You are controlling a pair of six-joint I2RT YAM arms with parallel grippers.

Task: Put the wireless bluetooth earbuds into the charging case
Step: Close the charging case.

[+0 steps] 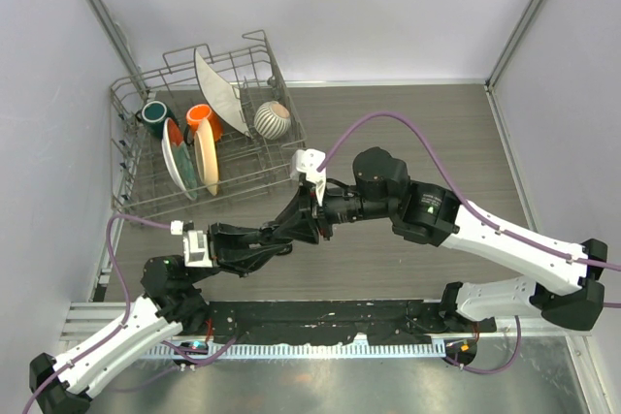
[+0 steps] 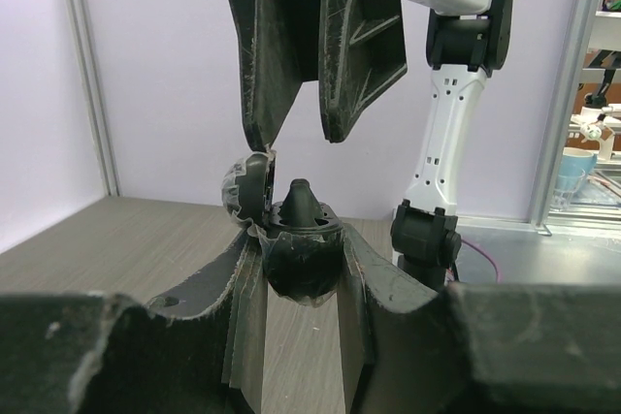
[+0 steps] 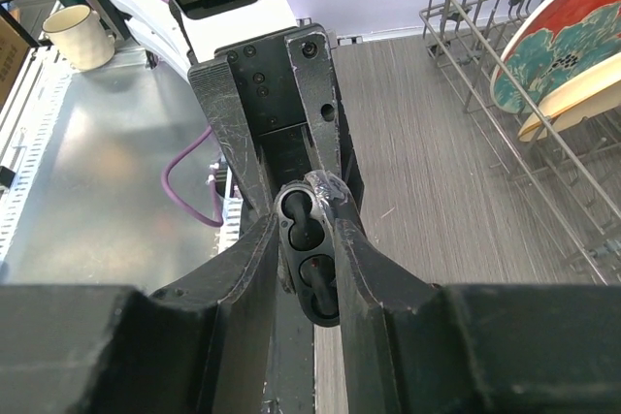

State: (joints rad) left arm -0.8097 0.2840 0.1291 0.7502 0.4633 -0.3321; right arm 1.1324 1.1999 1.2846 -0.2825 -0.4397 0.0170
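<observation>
L claw [image 2: 303, 257] is pinching the charging case [image 3: 309, 257] by its two sides. The case's open face is turned toward the R arm. As far as the wrist cams show, it's held clear of the counter [image 1: 417, 254]. The lid [image 2: 245, 186] is swung open, off to the left in my L wrist cam. One earbud [image 2: 296, 199] sits in the case, its rounded top poking above the rim, not flush. Through the R wrist cam I look straight into the case: two wells in a row, both dark & glossy inside. I can't tell whether the second well has a bud in it or is bare.

R claw [image 2: 301, 135] hangs right over the case, pointing at it, fingers partly spread w/ nothing between them. One fingertip [image 2: 264, 143] touches the top edge of the lid. The other tip is just above the bud, not touching.

On the top cam the two claws meet nose to nose near the middle of the counter. L arm comes in from the near left, R arm from the near right, w/ a purple cable [image 1: 388, 115] looping over it.

Further out, a wire dish rack [image 1: 247, 179] sits toward the far-left corner, behind the claws. In it: a white plate [image 1: 218, 89] leaning, an orange cup [image 1: 201, 115], a green mug [image 1: 155, 113], a striped bowl [image 1: 273, 119] & more plates on edge, incl. a teal flowered plate [image 3: 558, 50].
</observation>
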